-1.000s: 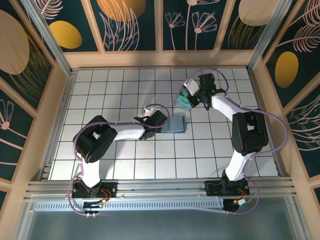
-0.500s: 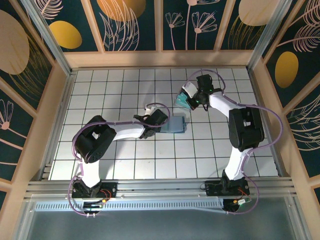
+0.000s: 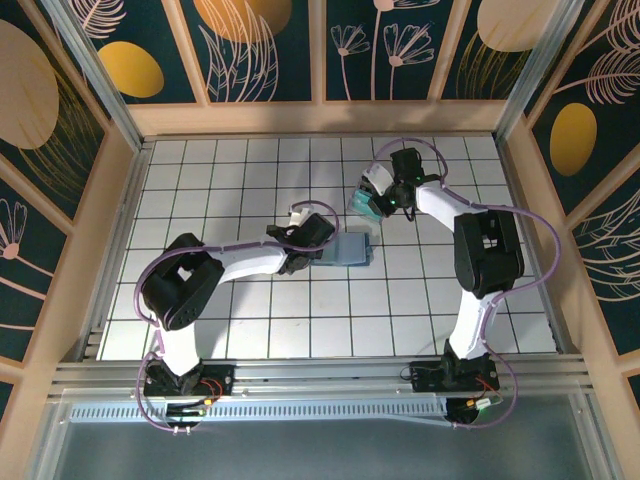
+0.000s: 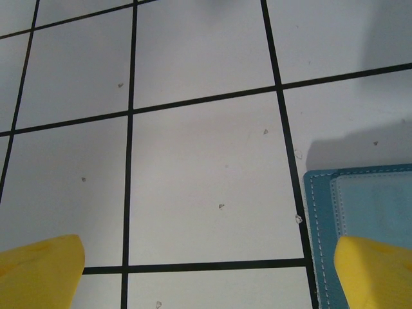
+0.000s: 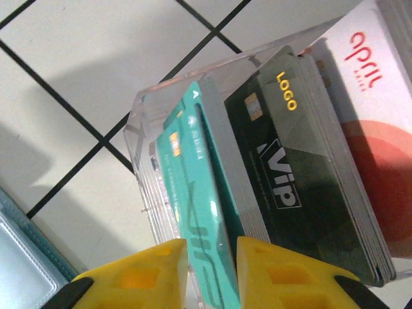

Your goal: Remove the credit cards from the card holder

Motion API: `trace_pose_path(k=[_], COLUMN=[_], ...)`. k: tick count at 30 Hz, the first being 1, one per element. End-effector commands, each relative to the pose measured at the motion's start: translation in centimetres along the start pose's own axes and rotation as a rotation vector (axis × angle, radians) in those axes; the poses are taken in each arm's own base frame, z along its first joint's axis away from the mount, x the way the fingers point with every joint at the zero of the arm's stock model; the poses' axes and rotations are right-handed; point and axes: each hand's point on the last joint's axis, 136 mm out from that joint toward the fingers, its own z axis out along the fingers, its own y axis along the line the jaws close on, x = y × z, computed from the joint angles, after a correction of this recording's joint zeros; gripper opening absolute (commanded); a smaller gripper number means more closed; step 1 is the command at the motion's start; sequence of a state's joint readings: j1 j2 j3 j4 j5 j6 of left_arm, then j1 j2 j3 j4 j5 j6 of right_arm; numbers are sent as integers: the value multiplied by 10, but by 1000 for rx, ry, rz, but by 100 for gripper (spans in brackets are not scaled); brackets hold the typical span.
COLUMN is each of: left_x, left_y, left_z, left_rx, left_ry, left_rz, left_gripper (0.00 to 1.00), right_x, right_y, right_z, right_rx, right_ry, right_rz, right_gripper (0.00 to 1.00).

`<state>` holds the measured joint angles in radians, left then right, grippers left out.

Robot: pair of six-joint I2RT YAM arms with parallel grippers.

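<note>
Desk [image 3: 200,200] of white gridded tiles carries the slate-blue card holder [image 3: 350,250] lying flat near centre. My left end effector [image 4: 209,257] is spread wide and empty, one fingertip over the holder's edge. Just beyond, the clear tray [image 5: 145,161] stands packed with credit cards [image 5: 290,174]. My right end effector [image 5: 212,251] brackets the teal card [image 5: 193,187] with a narrow gap; whether it pinches, I cannot tell.

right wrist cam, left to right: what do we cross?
card holder corner → clear tray left wall → teal card → dark VIP card → white and red card
</note>
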<state>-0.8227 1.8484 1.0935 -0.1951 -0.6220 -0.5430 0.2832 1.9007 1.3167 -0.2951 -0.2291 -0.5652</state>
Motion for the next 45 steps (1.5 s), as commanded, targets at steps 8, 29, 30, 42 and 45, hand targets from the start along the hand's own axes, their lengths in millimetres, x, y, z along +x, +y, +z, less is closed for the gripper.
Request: trace_pose_path(k=[8,29,30,42,45], left_x=[-44,-15,-14,-5,-5], left_y=[33,140,141,143,142], left_z=[-27,-41,-42,-37,-37], left_rx=[-35,-141,-144,-172,-171], left_ry=[-101,-141,-142,-120,-118], left_rz=[-214,-677,-678,-674,-672], left_gripper=[99,99,99,99,99], right_x=[-60,7,7,9,13], right_y=[-10,182,184,195,195], right_z=[-71,6,9,30,31], right_rx=[208,142,132,105,112], right_ry=[-228,56,64,109,126], right_rz=[212,653,656,622,614], right_gripper=[32,43,43,52,53])
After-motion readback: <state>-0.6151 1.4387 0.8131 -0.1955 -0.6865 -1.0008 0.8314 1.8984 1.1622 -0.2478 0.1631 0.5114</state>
